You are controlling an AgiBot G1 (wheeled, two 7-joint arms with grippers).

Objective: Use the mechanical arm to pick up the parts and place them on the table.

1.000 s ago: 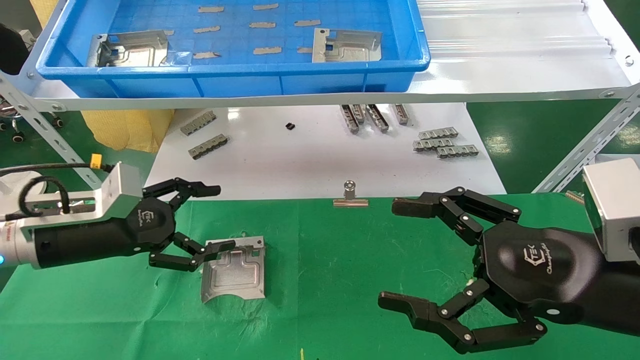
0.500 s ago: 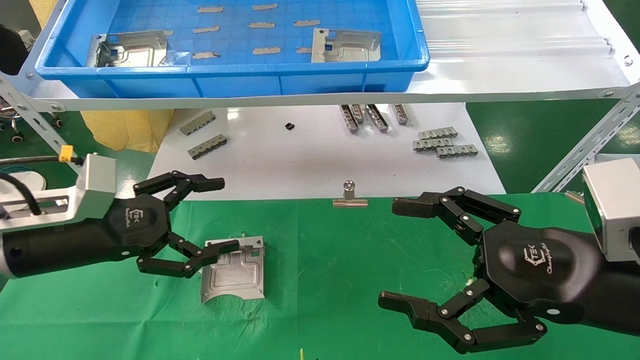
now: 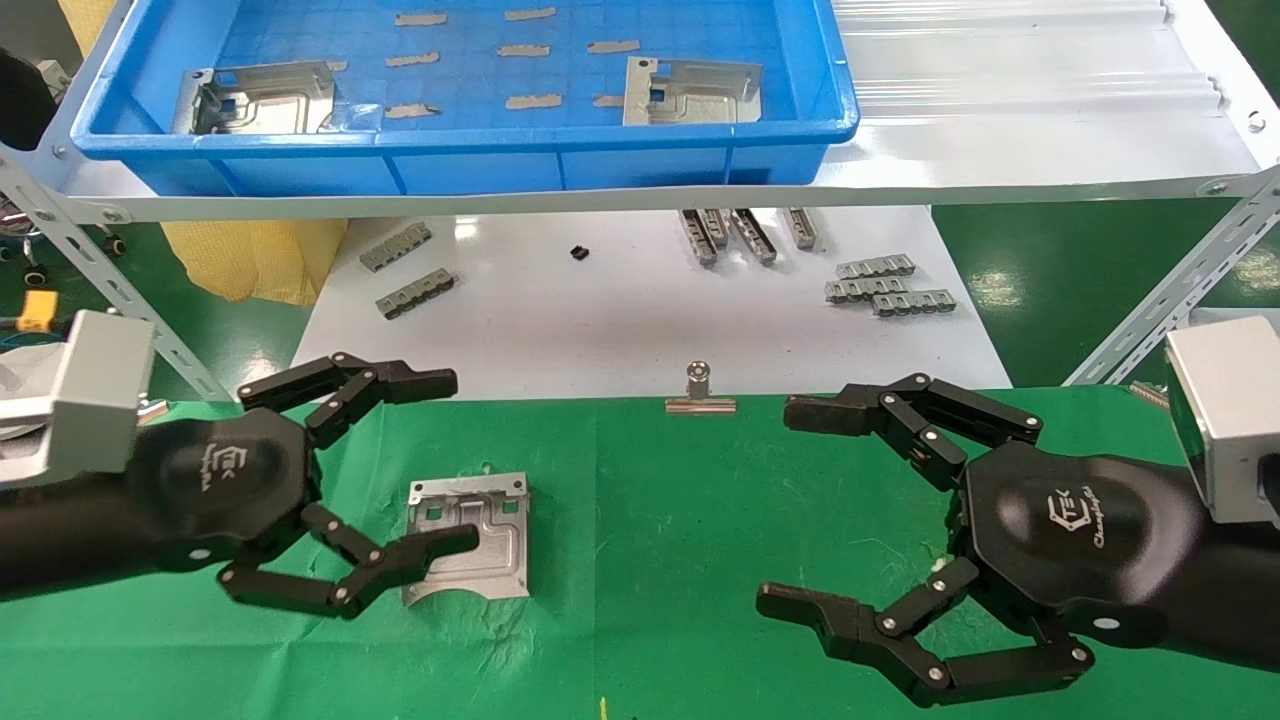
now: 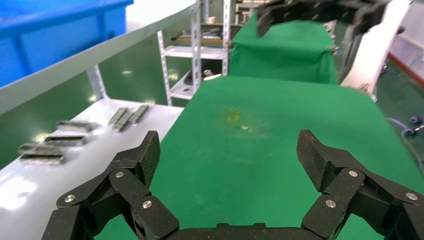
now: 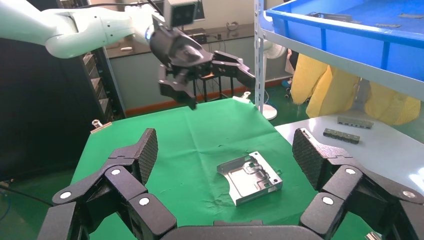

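One part [image 3: 468, 535] lies flat on the green table [image 3: 650, 520], and the left gripper [image 3: 440, 460] hovers above it, fingers spread, holding nothing. Right gripper [image 3: 790, 505] hangs open and empty off to the side. Next call, I'd say: reach up to the blue bin [image 3: 460, 150], where two more plates wait.

We are seeing a blue bin [image 3: 470, 165] sitting on the white ribbed shelf [image 3: 1010, 90], grey toothed strips [image 3: 890, 285] lying on the glossy white board [image 3: 620, 320], and a binder clip [image 3: 701, 392] standing at its near edge.

Three parts [image 3: 468, 538]; nine toothed strips [image 3: 415, 293]; two hands [image 3: 450, 462].
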